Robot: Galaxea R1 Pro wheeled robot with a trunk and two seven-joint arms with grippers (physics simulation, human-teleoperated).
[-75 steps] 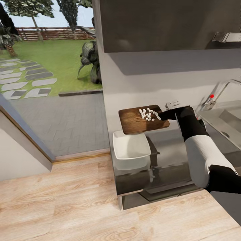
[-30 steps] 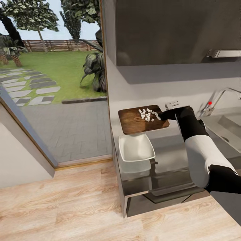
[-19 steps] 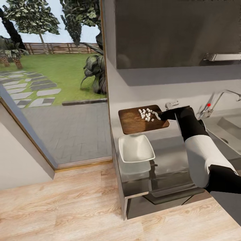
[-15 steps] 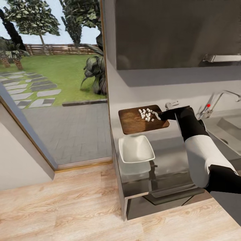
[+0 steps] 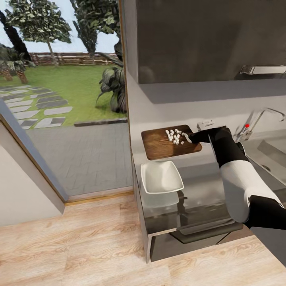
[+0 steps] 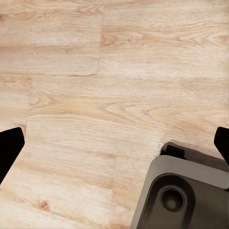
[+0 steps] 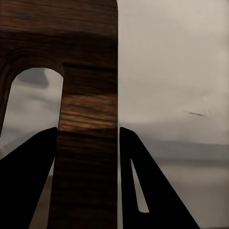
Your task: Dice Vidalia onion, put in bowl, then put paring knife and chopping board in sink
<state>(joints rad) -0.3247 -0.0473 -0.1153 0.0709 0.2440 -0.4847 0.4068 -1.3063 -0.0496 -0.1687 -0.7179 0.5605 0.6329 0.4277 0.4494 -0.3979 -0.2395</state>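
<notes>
My right gripper (image 5: 190, 138) is shut on the handle end of the brown chopping board (image 5: 167, 145), which it holds level above the grey countertop (image 5: 202, 178). Several white cubes of diced onion (image 5: 174, 136) lie on the board near the gripper. The right wrist view shows the board's slotted end (image 7: 88, 95) clamped between the dark fingers (image 7: 28, 181) of the right gripper (image 7: 88, 131). The white square bowl (image 5: 161, 176) stands on the counter just in front of the board. My left gripper (image 6: 114, 143) is open over the floor. The sink (image 5: 274, 149) is at the right edge. The paring knife is out of view.
The chrome tap (image 5: 258, 117) with its red knob (image 5: 246, 125) rises behind the sink. A dark wall cabinet (image 5: 210, 39) hangs over the counter. A glass door (image 5: 67, 99) to the garden is on the left. Wooden floor (image 5: 79, 242) and the robot base (image 6: 186, 195) are below.
The camera has turned, so the counter and bowl sit further right in the picture than 2.5 s ago. The right arm keeps the board steady. Almost nothing differs in the last half second.
</notes>
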